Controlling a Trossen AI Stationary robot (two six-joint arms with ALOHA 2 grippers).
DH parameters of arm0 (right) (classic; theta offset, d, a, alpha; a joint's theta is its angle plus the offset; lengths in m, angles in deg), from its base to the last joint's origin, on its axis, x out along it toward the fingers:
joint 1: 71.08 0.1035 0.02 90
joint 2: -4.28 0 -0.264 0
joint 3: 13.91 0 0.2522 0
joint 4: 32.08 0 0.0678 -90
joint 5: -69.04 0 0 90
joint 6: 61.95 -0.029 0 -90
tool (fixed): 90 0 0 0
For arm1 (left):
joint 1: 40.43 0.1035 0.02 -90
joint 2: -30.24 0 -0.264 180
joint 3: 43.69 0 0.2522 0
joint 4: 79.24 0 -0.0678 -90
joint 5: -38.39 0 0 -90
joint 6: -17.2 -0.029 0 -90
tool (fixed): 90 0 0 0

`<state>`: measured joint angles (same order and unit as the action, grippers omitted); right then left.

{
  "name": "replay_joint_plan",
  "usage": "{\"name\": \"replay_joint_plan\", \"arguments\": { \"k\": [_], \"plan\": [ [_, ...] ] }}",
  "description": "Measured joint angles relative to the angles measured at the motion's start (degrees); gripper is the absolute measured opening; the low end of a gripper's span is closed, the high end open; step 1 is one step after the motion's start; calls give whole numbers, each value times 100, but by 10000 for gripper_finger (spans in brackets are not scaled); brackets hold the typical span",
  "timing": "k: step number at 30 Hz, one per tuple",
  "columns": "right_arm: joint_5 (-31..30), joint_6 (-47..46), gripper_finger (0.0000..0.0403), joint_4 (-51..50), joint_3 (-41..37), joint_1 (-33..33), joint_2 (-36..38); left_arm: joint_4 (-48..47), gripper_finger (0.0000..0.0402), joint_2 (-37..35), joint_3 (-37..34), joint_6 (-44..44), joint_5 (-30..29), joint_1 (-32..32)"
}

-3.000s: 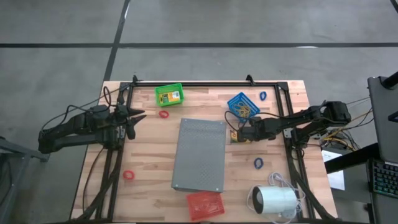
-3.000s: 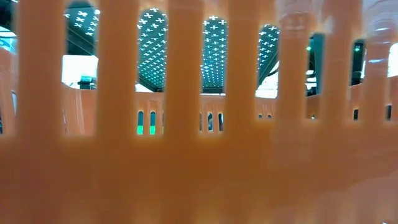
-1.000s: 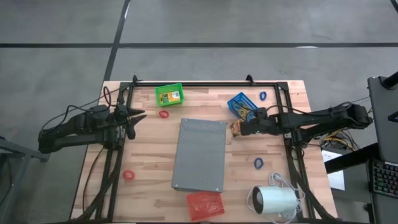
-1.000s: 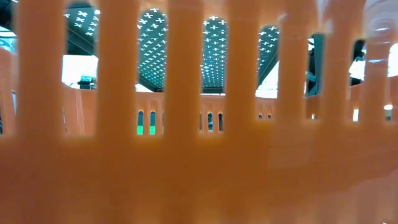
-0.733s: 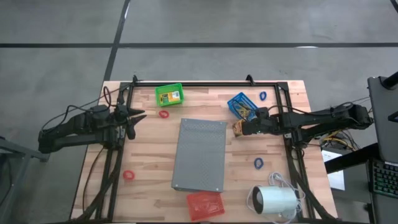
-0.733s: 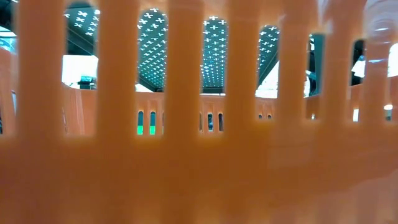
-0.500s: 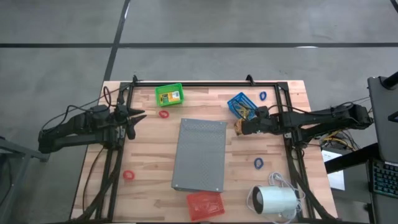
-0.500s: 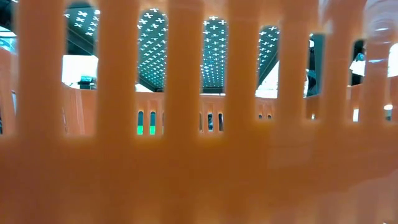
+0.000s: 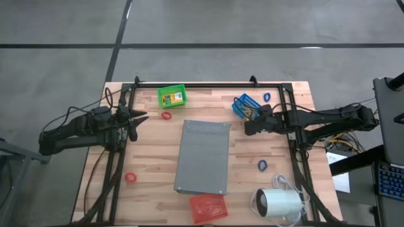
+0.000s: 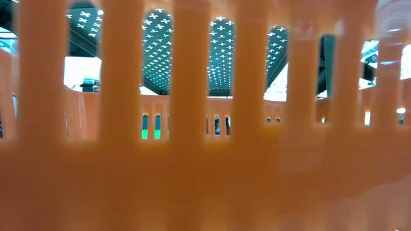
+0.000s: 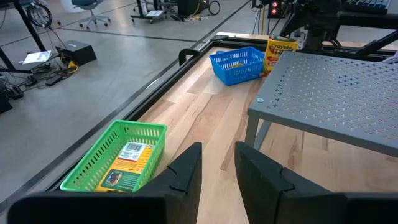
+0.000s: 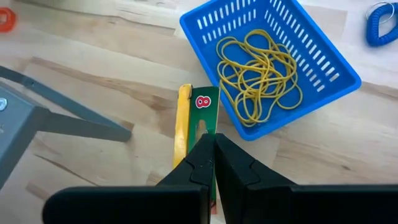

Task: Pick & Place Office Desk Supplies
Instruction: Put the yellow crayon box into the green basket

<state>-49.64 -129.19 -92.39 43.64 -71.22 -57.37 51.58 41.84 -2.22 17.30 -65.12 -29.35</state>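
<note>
My right gripper (image 9: 249, 126) is shut on a yellow-green crayon box (image 12: 198, 112) beside the blue basket (image 9: 245, 105), which holds yellow rubber bands (image 12: 258, 74). The left wrist view shows that box (image 11: 280, 53) held upright next to the blue basket (image 11: 237, 64). My left gripper (image 9: 140, 116) waits open at the table's left side, near the green basket (image 9: 172, 96) where another crayon box (image 11: 127, 163) lies flat. Red rings (image 9: 166, 115) (image 9: 130, 178) and blue rings (image 9: 266, 97) (image 9: 262, 165) lie on the table. My right gripper pinches the crayon box between its two fingers, on the box's flat faces near one end (image 12: 205, 127). It comes from the table's right, slanting down. The box sticks out past the fingertips (image 12: 200, 149), upright. The grey slab hides part of its lower end, so I cannot tell whether it rests on the table.
A big grey perforated slab (image 9: 203, 156) stands on legs mid-table. A red basket (image 9: 208, 207) and a white cylinder with a cord (image 9: 278, 203) sit at the near edge. An orange basket wall (image 10: 205, 160) fills the low view. A black frame (image 9: 208, 84) borders the far edge.
My right gripper has carried the crayon box up and a short way toward the table's far edge, closer to the blue basket, staying shut on it.
</note>
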Motion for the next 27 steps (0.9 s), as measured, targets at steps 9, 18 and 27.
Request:
{"name": "replay_joint_plan", "arguments": {
  "k": [9, 18, 27],
  "plan": [
    [-210, 428, 8, 282, 23, 2, 7, 1, 98, 1, 0, 0, 2, 0],
    [-676, 1181, 8, 349, 525, 2, 4, 1, 98, 0, 0, 0, 2, 1],
    [-744, 1544, 8, 340, 827, 0, -25, 1, 98, 0, 0, 0, 2, 2]
  ]
}}
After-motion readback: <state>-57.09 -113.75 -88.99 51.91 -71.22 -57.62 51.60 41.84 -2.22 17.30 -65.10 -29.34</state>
